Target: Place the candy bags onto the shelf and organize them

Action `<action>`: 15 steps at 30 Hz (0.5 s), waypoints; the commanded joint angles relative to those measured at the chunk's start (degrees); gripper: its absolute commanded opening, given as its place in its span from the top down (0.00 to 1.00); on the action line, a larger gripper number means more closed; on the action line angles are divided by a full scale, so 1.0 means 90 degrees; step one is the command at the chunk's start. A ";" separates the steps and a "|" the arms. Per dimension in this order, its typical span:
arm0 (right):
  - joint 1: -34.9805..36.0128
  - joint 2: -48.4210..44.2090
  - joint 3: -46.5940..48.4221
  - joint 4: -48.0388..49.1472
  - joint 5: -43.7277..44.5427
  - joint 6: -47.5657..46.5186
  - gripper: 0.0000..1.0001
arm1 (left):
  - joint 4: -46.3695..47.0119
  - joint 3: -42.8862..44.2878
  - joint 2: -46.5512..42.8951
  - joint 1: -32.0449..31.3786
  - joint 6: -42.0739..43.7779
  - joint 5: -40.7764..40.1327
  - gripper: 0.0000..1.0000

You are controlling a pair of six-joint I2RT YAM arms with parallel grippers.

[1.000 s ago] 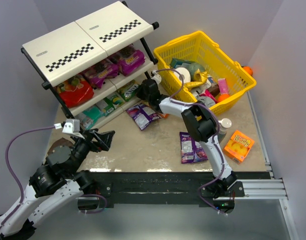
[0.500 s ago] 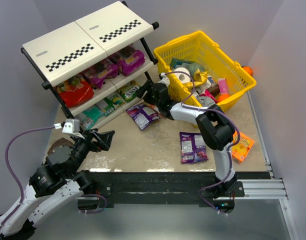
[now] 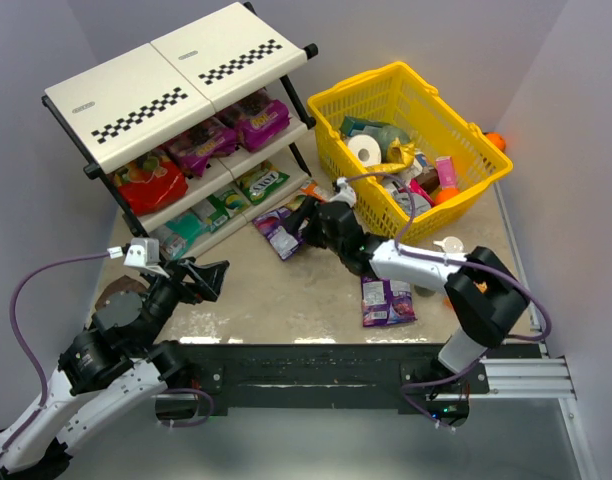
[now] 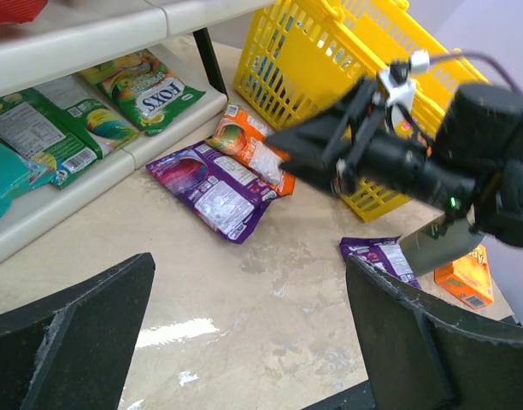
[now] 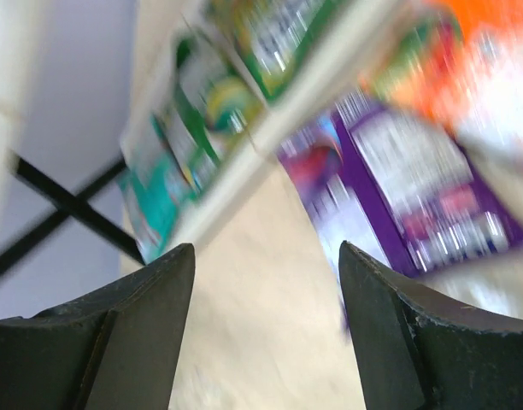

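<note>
The shelf [image 3: 176,75] stands at the back left with candy bags on its tiers: a red one [image 3: 149,180], two magenta ones [image 3: 201,143], green ones [image 3: 261,182] and a teal one [image 3: 181,230]. A purple bag [image 3: 279,232] and an orange bag [image 4: 253,149] lie on the table by the shelf's foot. Another purple bag [image 3: 388,298] lies nearer the front. My right gripper [image 3: 308,228] hovers open just right of the first purple bag [image 5: 415,196], nothing between its fingers [image 5: 159,290]. My left gripper [image 3: 211,278] is wide open and empty over bare table [image 4: 249,273].
A yellow mesh basket [image 3: 416,130] full of mixed goods stands at the back right. A grey bottle with a white cap [image 3: 448,245] and a small orange box [image 4: 467,278] sit near the right arm's elbow [image 3: 481,295]. Walls close in on both sides.
My right gripper has drawn back from the shelf's right end toward the front right, and its jaws have opened. The left arm has not moved.
</note>
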 commanded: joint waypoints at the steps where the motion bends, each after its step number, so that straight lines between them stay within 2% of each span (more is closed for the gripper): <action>1: 0.0331 -0.0755 -0.1431 0.0562 0.0377 0.0736 0.26 | 0.0065 0.0005 0.0047 -0.0003 0.0029 -0.0108 0.00; 4: 0.0615 -0.1088 -0.2282 0.1110 0.0767 0.1225 0.21 | 0.0065 0.0005 0.0067 -0.0003 0.0019 -0.0127 0.00; 7: 0.0704 -0.1051 -0.2636 0.1627 0.1001 0.1480 0.17 | 0.0075 0.0005 0.0096 -0.0003 0.0019 -0.0137 0.00; 11: 0.0791 -0.0516 -0.2637 0.2242 0.1314 0.1567 0.15 | 0.0075 -0.0005 0.0116 -0.0003 -0.0001 -0.0127 0.00; 15: 0.0889 0.0245 -0.2637 0.3305 0.1841 0.1996 0.15 | 0.0055 -0.0005 0.0087 -0.0003 -0.0020 -0.0117 0.00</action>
